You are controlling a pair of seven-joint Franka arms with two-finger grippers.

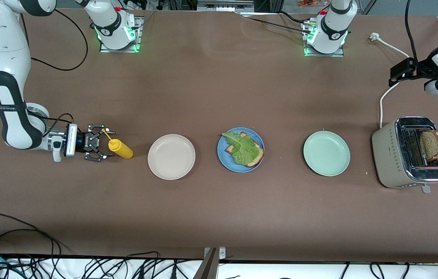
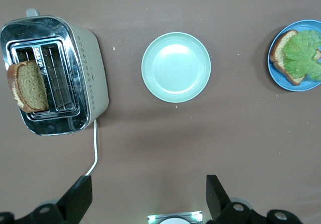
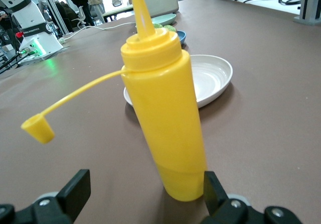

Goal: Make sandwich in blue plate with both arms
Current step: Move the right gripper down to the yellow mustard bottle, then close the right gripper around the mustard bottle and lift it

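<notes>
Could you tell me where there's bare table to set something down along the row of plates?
Bare gaps lie between the beige plate, blue plate and mint plate. It's crowded where the right gripper flanks the mustard bottle.

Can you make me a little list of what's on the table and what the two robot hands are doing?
blue plate: bread slice with lettuce on top
second bread slice: sticking up from the toaster
beige plate: nothing on it
mint plate: nothing on it
mustard bottle: upright, cap off on its strap
right end effector: open, fingers either side of the bottle
left end effector: open, up in the air near the toaster
</notes>
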